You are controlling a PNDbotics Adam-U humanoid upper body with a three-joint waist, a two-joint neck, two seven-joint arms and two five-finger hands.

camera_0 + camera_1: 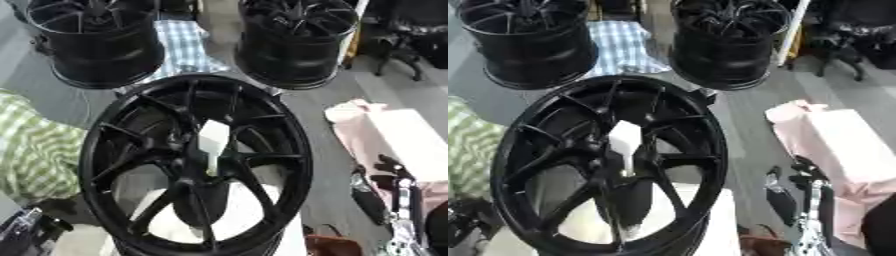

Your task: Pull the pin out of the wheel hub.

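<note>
We see a white pin (213, 141) standing in the black wheel hub (194, 165). Our right hand (820, 210) sits lower right, well apart. Its fingers are well open.

Pin (213, 145) stands in the near wheel hub (194, 165); two wheels (96, 40) behind.

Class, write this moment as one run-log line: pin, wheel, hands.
pin: white, in hub | wheel: black, nearest | right hand: lower right, away from pin | left hand: lower left

Three black wheel hubs (197, 165), one white pin (213, 141), one pink cloth (833, 145).
</note>
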